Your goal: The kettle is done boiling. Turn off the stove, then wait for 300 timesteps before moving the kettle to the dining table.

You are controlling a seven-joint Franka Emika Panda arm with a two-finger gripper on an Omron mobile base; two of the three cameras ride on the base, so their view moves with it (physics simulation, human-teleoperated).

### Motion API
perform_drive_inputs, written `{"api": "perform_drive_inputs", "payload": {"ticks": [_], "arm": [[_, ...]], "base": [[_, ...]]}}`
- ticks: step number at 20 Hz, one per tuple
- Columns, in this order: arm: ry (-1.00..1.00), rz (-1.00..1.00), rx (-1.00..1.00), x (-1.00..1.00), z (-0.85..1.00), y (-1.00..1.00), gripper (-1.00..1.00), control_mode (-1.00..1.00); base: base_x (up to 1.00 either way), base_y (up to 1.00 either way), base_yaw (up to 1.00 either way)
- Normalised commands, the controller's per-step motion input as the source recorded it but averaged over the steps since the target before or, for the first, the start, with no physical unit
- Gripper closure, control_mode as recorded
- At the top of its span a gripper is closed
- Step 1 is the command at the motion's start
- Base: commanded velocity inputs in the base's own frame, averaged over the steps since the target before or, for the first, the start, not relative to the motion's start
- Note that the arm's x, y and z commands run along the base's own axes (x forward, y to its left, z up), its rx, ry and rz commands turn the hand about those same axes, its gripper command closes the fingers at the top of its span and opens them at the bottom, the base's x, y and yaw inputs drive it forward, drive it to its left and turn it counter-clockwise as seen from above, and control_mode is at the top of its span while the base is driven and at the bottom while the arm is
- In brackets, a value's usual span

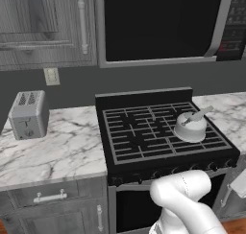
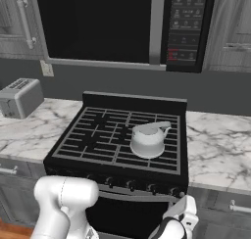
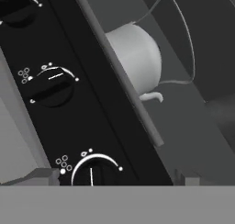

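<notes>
The kettle (image 1: 190, 126) is sitting on the grates at the right side of the stove (image 1: 144, 132), toward the front, with its arched loop handle slanting up to the right. The right base view is showing the row of front knobs (image 2: 130, 185) below the grates and the gripper (image 2: 182, 214) hanging low before the oven door at the stove's right end; its fingertips are hidden there, so the jaws are standing at their widest only by the recording's account, with nothing seen between them. The hand view, rolled sideways, is giving the close detail: a knob (image 3: 53, 85) with a white pointer line, a second knob (image 3: 92, 172) just above the bottom band, and the kettle's pale dome beyond the panel edge. Both base views are showing the toaster (image 1: 29, 114) standing on the marble counter (image 1: 57, 146) left of the stove, beneath a wall outlet (image 1: 51, 76). A black microwave (image 2: 122, 25) is hanging above.
</notes>
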Motion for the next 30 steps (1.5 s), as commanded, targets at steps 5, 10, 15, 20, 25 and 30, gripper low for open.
{"api": "perform_drive_inputs", "payload": {"ticks": [5, 10, 15, 20, 25, 30], "arm": [[0.00, 0.00, -0.04, 0.08, 0.00, -0.01, -1.00, -1.00], [0.00, 0.00, -0.02, 0.07, 0.00, 0.00, -1.00, -1.00], [0.01, 0.00, -0.02, 0.08, 0.00, 0.00, -1.00, -1.00], [0.02, 0.00, -0.02, 0.13, 0.00, 0.00, -1.00, -1.00], [0.00, 0.00, -0.02, 0.13, -0.04, 0.00, -1.00, -1.00], [0.01, 0.00, -0.03, 0.14, -0.16, 0.00, -1.00, -1.00]], "base": [[0.00, 0.00, 0.00], [0.00, 0.00, 0.00], [0.00, 0.00, 0.00], [0.00, 0.00, 0.00], [0.00, 0.00, 0.00], [0.00, 0.00, 0.00]]}}
